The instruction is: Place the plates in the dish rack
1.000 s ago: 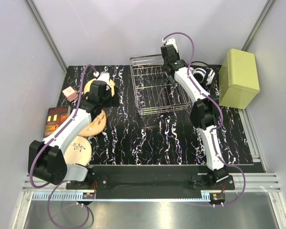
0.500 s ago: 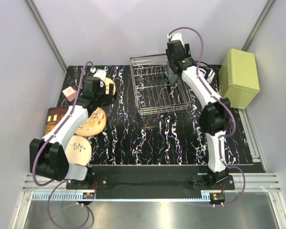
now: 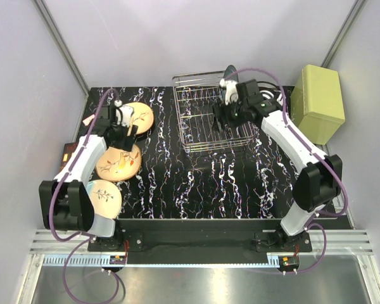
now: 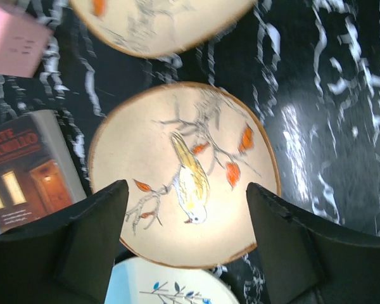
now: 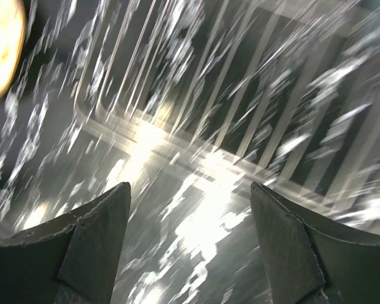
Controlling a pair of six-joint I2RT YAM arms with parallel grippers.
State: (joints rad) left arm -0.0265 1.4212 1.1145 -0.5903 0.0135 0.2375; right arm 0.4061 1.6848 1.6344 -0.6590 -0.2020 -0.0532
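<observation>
Left wrist view: left gripper [image 4: 187,189], jaws wide and empty, over a bird-painted plate [image 4: 196,126] lying flat, well apart from the dish rack [image 3: 212,120]. Likely stiff, slick and breakable, so grip its rim. Right gripper [image 5: 190,190] gapes empty above the rack.

Left fingers [image 4: 69,253], right fingers [image 5: 82,253] apart

The right wrist view is blurred — those pale streaks are probably the dish rack [image 5: 177,142].
</observation>
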